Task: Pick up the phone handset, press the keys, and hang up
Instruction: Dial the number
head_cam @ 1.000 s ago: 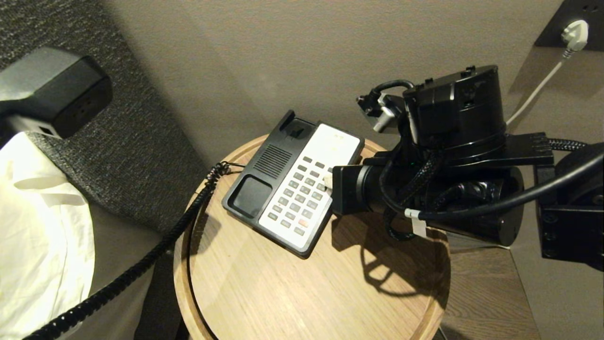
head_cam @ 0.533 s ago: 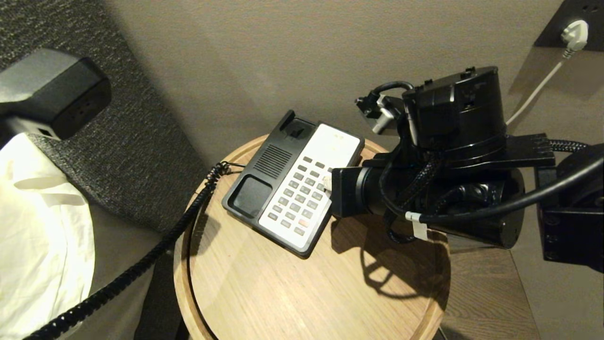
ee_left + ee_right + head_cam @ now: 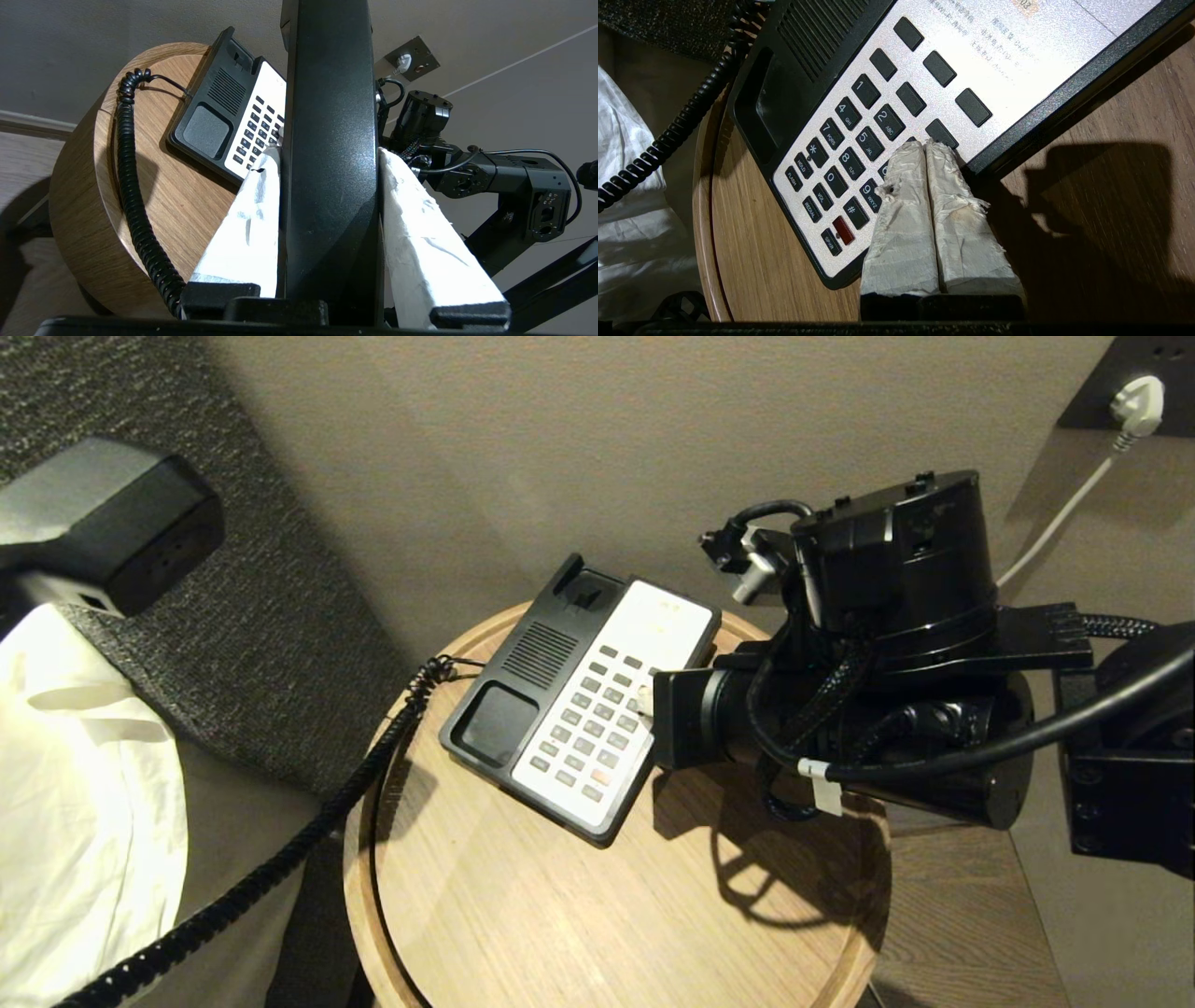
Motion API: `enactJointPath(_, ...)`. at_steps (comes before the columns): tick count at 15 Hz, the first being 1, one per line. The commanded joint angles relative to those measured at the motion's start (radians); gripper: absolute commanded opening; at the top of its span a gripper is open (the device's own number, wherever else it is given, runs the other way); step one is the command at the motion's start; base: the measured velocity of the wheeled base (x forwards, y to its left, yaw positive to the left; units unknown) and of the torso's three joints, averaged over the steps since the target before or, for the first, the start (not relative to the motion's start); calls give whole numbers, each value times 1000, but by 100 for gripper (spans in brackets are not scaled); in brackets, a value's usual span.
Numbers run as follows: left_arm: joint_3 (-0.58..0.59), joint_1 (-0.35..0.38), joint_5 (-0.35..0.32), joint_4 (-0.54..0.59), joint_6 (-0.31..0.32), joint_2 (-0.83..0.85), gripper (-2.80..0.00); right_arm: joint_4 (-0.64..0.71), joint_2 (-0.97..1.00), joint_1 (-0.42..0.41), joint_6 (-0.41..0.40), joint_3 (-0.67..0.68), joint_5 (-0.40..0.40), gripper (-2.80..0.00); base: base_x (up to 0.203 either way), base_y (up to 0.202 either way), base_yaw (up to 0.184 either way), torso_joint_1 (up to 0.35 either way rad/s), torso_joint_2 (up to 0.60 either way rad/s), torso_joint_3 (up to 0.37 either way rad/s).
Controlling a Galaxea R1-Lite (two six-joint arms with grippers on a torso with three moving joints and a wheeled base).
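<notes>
Taped fingers [image 3: 924, 186] together on keys [image 3: 859, 135]

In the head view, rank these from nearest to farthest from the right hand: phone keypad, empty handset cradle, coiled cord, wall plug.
1. Phone keypad: right at the right hand's tips.
2. Empty handset cradle: on the phone's black side, beyond the keys.
3. Coiled cord: at the table's left edge.
4. Wall plug: upper right corner, on the wall.
</notes>
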Motion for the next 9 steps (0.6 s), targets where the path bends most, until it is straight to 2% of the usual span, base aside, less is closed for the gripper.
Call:
enactJointPath(1, 0, 0, 0, -1, -4, -1, -280, 0, 2, 2, 3, -2, 0, -280, 0, 0, 0, 0, 0, 0)
enactJointPath(9, 0, 0, 0, -1, -4, -2, -280, -1, 13, 5, 3, -3, -3, -280, 0, 0, 0, 0, 0, 0)
